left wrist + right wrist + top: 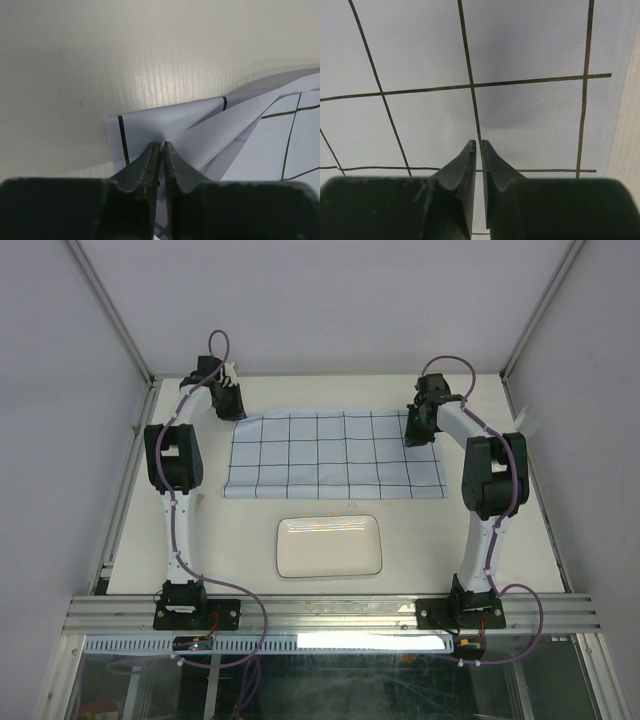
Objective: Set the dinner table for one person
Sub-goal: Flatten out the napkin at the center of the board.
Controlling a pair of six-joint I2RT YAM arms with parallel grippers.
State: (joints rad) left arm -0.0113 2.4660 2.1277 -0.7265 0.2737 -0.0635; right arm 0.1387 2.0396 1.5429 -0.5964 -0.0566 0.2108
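Observation:
A pale-blue cloth [330, 455] with dark grid lines lies spread across the far half of the dinner table [240, 540]. My left gripper [233, 410] is at the cloth's far left corner. In the left wrist view it [162, 144] is shut on a raised fold of the cloth [165, 120], and creases run up to its tips. My right gripper [413, 432] is over the far right corner. There the jaws [478, 142] stand shut to a thin slit above flat cloth [420, 60], and no fold shows between them.
A white rectangular plate [329, 546] rests on the table in front of the cloth, between the two arms. Bare tabletop [100, 60] lies beyond the left corner, and a strip of it [630, 150] shows right of the cloth. Aluminium rails [330, 612] edge the near side.

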